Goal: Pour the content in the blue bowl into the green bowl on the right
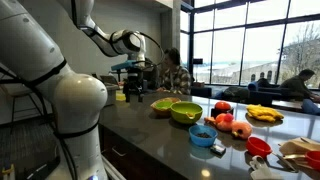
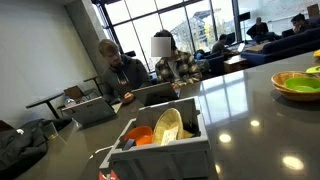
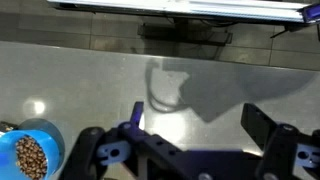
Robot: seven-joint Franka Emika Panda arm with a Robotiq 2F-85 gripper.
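In an exterior view the blue bowl sat at five o'clock of the green bowl. In an exterior view a grey bin stood at six o'clock. In the wrist view my gripper gaped wide and empty, with the blue bowl and its content at eight o'clock.

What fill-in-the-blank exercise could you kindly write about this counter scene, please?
1. In the wrist view, the small bowl holding the brown pieces is light ___.
2. The gripper has its jaws ___, holding nothing.
3. In an exterior view, the widest bowl on the counter is lime-___.
Missing words: blue; open; green.
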